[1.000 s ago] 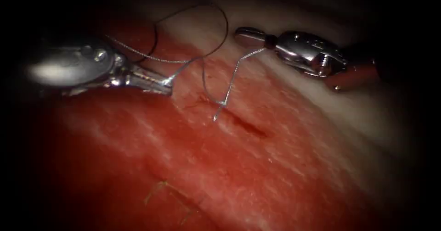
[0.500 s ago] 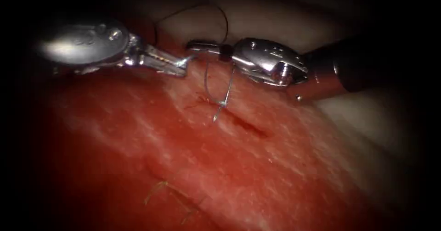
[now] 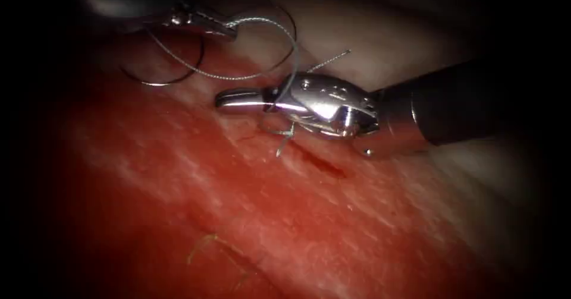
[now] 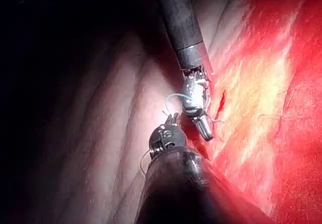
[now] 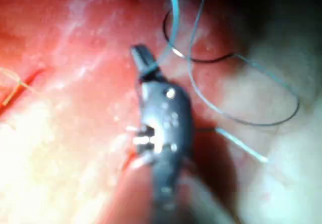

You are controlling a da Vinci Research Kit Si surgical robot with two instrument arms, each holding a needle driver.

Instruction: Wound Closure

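Note:
On the red tissue [image 3: 297, 227] the short dark cut [image 3: 321, 163] has a stitch [image 3: 286, 135] at its left end. My right tool [image 3: 229, 98] lies just above that stitch, jaws shut with nothing seen between them. The silver thread [image 3: 208, 73] runs from the stitch up over the right tool's wrist in a loop to my left tool [image 3: 231, 28], shut on the thread at the far left. A short thread tail [image 3: 339, 55] sticks up behind the right tool. A thin dark arc [image 3: 172, 79] lies left of the cut; needle or dark thread, I cannot tell.
Pale fatty tissue [image 3: 380, 37] borders the red surface at the back right. Yellowish strands of thread [image 3: 208, 242] lie on the tissue in the foreground. In the left wrist view my left tool [image 4: 171, 117] sits close beside the right tool [image 4: 206, 131], near the cut [image 4: 222, 97].
The right tool has moved left and down to over the stitch. The left tool has risen and moved right with the thread, which now loops over the right tool.

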